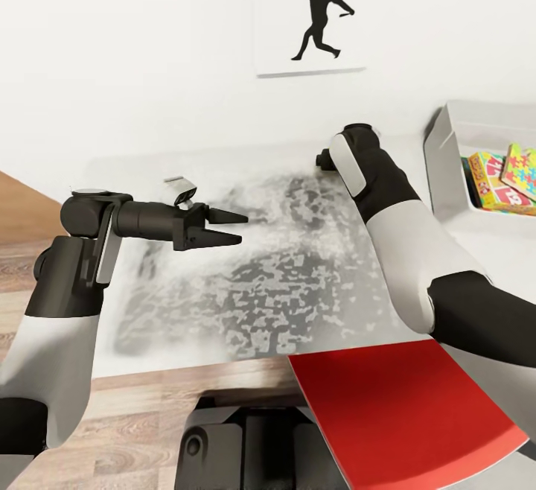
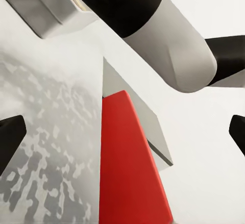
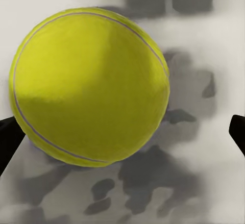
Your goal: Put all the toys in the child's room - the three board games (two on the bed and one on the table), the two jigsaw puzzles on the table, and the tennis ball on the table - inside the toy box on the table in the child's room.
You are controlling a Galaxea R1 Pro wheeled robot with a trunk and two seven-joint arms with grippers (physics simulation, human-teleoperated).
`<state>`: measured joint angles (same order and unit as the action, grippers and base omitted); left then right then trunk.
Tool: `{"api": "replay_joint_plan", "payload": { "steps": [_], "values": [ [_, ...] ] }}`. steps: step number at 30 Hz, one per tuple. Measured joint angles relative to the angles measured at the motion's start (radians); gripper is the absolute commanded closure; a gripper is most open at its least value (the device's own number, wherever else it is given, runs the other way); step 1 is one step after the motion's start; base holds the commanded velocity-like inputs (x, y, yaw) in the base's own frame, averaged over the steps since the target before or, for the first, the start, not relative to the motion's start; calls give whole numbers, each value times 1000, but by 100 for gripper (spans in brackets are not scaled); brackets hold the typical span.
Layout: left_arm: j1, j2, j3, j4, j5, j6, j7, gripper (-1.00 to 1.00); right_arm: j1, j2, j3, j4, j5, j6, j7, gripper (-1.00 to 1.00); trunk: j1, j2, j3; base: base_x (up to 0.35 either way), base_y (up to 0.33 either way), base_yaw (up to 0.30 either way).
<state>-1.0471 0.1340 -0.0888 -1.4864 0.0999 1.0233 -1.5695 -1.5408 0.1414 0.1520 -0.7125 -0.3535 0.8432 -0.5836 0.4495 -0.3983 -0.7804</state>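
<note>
The yellow tennis ball [image 3: 89, 83] lies on the mottled grey-white table [image 1: 298, 281], close under my right gripper [image 3: 122, 134]. That gripper is open, its dark fingertips [image 3: 9, 137] wide to either side of the ball and not touching it. In the head view the right forearm [image 1: 387, 199] reaches over the table's far middle and hides the ball. The pale grey toy box [image 1: 445, 170] stands at the table's right end. Inside it are a bright jigsaw puzzle [image 1: 521, 168] and a yellow-red game box [image 1: 495, 186]. My left gripper [image 1: 237, 226] hovers open and empty over the table's left part.
A red flat slab [image 1: 402, 415] juts over the table's near edge at the lower right, also seen as a red slab [image 2: 130, 173] in the left wrist view. A white wall with a dark silhouette picture [image 1: 311, 17] backs the table. Wood floor [image 1: 119, 430] lies in front.
</note>
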Motion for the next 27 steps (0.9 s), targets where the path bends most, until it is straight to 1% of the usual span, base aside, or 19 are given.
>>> {"api": "replay_joint_plan", "payload": {
  "steps": [3,5,10,20,27],
  "values": [
    [0,0,0,0,0,0,0,-100,-15,3,0,0,-1,0,1,-100,0,0,-5,0,0,0],
    [0,0,0,0,0,0,0,-100,-37,9,0,0,-3,1,1,-100,0,0,-8,0,0,0],
    [0,0,0,0,0,0,0,-100,-63,21,-1,1,-4,6,1,-100,0,0,-16,0,0,0],
    [0,-1,0,0,0,0,0,-100,-80,31,-1,1,-3,31,1,-100,0,0,-33,0,0,0],
    [0,-1,0,0,0,0,0,-100,-83,32,-1,2,-4,32,0,-100,0,0,-36,0,0,0]
  ]
}}
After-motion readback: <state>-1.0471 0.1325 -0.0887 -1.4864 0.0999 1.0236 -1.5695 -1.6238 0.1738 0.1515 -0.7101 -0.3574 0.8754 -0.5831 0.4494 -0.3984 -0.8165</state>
